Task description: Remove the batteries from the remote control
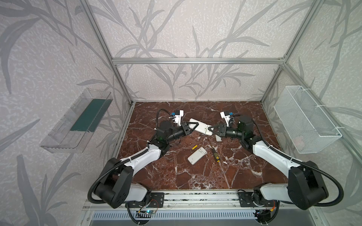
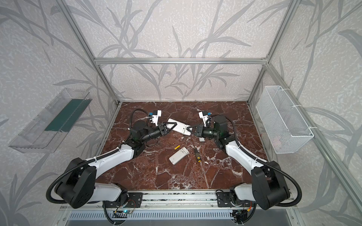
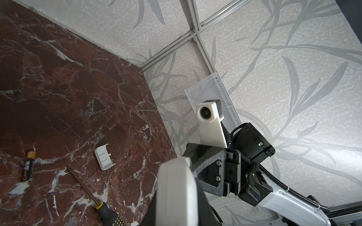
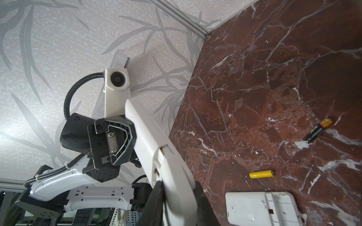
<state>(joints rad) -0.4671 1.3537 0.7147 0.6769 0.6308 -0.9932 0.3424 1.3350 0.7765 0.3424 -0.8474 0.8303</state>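
Landmark: the flat remote (image 1: pixel 196 155), lying about mid-table (image 1: pixel 176 176). On its rail side the marble is one broad bare stretch, edge to edge. Everything else bunches up behind it and to its right. The side frame posts and back wall are well apart from it.

Both arms meet behind the flat remote, above the marble. My left gripper (image 1: pixel 193 125) is clamped on one end of the held remote (image 1: pixel 201 127), with a narrow gap that the casing fills. My right gripper (image 1: pixel 211 128) pinches the opposite end. In the right wrist view its fingers (image 4: pixel 203 205) sit on either side of the casing. So the held remote is bridged between the two, off the marble, behind the flat remote. I can't tell if cells are inside it.

The screwdriver (image 1: pixel 215 155) lies just right of the flat remote, apart from it, shaft pointing toward the back. The white cover (image 1: pixel 218 138) lies behind-right of the flat remote, flat on the marble near the right gripper.

Batteries: the yellow battery (image 1: pixel 194 147) is loose just beside the flat remote's back end, not touching. The black battery (image 3: pixel 28 166), gold-ended, shows in the left wrist view on the marble near the screwdriver tip. I can't place it against the flat remote.
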